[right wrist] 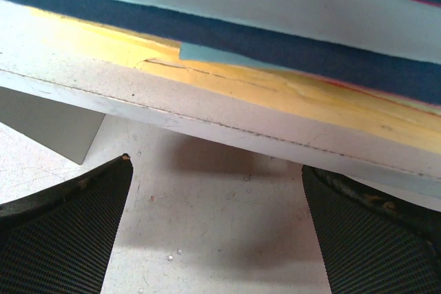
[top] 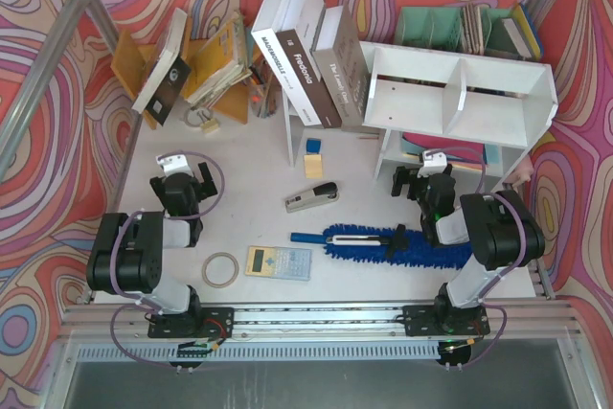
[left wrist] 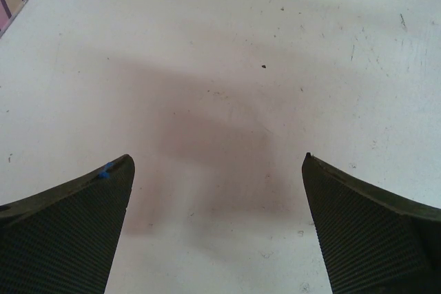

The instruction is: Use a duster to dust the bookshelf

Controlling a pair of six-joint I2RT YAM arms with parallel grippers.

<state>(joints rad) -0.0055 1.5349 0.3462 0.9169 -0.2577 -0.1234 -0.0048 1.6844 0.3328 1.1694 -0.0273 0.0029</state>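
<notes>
The bright-blue fluffy duster (top: 383, 242) lies flat on the table near the front, its slim handle pointing left. The white bookshelf (top: 460, 102) stands at the back right, with flat books on its lower tier (right wrist: 275, 74). My right gripper (top: 419, 179) is open and empty, just in front of the lower tier and behind the duster. In the right wrist view its fingertips (right wrist: 76, 197) frame bare table below the shelf's edge. My left gripper (top: 182, 171) is open and empty over bare table at the left; its fingertips (left wrist: 83, 197) show in the left wrist view.
A stapler (top: 311, 196), a calculator (top: 278, 261) and a tape ring (top: 220, 269) lie mid-table. Yellow sticky notes (top: 313, 162) sit behind them. Leaning books (top: 306, 55), an orange book rack (top: 192, 64) and a teal organiser (top: 460, 31) line the back.
</notes>
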